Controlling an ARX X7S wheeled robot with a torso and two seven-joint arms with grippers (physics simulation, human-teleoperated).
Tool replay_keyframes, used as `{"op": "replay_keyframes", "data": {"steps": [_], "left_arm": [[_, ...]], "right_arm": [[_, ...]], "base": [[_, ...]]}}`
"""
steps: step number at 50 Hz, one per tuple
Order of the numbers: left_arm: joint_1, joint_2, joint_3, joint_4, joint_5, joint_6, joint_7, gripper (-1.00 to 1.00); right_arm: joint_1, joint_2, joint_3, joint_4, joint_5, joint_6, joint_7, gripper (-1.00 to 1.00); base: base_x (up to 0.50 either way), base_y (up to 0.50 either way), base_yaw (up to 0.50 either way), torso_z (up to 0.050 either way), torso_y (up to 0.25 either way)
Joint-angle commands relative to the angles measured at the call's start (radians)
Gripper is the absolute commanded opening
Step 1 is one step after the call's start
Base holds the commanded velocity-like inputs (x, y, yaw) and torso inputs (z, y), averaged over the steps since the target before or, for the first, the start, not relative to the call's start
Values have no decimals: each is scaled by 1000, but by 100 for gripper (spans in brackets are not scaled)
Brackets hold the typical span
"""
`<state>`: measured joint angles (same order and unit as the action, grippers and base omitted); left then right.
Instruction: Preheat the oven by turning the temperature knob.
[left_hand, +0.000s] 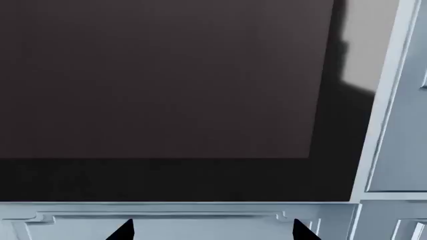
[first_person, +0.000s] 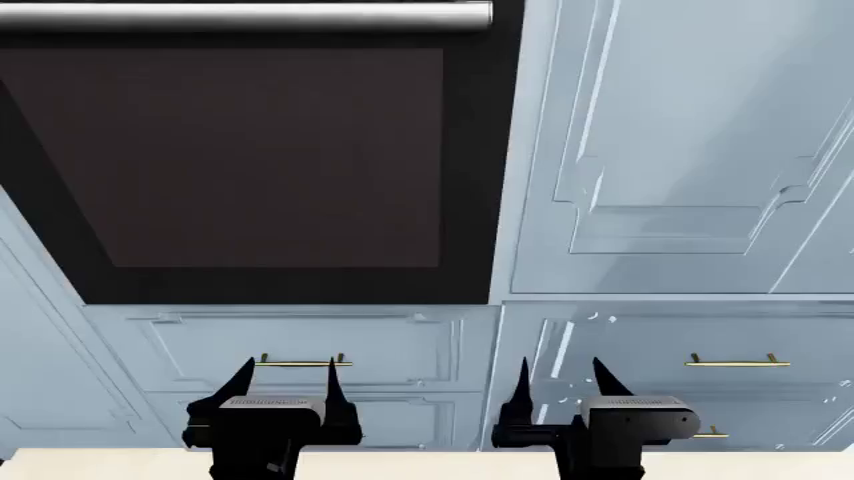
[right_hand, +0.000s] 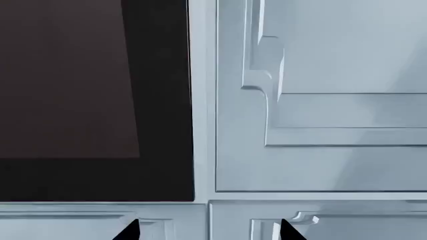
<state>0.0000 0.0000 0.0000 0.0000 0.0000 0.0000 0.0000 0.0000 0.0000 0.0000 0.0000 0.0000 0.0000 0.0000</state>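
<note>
Left wrist view: the oven (left_hand: 160, 80) fills the space ahead of the left gripper (left_hand: 212, 230), fingers spread, holding nothing. Head view: both grippers hang low, the right gripper (first_person: 558, 385) released too, oven (first_person: 254, 160) above them, its silver handle (first_person: 254, 15) higher. Right wrist view: oven (right_hand: 67, 90) ahead, blue cabinet door (right_hand: 320, 95) beside it

A: Where's the temperature knob?
B: Out of frame. The oven (first_person: 267, 160) is cut off just above its silver handle (first_person: 240, 14).
A: And the wrist views?
B: Only door glass and cabinet fronts (right_hand: 320, 100).
</note>
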Motion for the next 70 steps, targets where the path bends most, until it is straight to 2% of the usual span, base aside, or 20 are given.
{"op": "replay_keyframes", "data": {"steps": [1, 15, 23, 32, 39, 44, 50, 58, 70], "left_arm": [[2, -16, 18, 1, -16, 1, -18, 100], [4, -53, 61, 2, -52, 6, -62, 100], [-5, -69, 66, 77, -48, 13, -97, 100], [-128, -90, 16, 412, -128, -163, -141, 100], [-275, -100, -22, 527, -147, -199, -185, 100], [-375, -116, -65, 605, -195, -287, -219, 100], [-394, -147, -24, 593, -198, -383, -213, 100], [-442, -173, -63, 664, -267, -533, -231, 100], [-426, -200, -86, 807, -330, -604, -240, 100]], "right_arm": [[-1, 16, -24, 1, 5, -4, 24, 100], [-8, 52, -69, 0, 27, -25, 79, 100], [4, 67, -56, -113, 16, -12, 137, 100], [107, 98, -15, -359, 47, 135, 171, 100], [212, 123, -1, -508, 64, 231, 186, 100], [296, 136, 37, -601, 90, 289, 205, 100], [311, 155, 40, -629, 103, 331, 205, 100], [350, 170, 40, -682, 125, 440, 214, 100], [338, 187, 59, -807, 166, 510, 220, 100]], "base": [[0, 0, 0, 0, 0], [0, 0, 0, 0, 0], [0, 0, 0, 0, 0], [0, 0, 0, 0, 0], [0, 0, 0, 0, 0], [0, 0, 0, 0, 0], [0, 0, 0, 0, 0], [0, 0, 0, 0, 0], [0, 12, 0, 0, 0]]}}
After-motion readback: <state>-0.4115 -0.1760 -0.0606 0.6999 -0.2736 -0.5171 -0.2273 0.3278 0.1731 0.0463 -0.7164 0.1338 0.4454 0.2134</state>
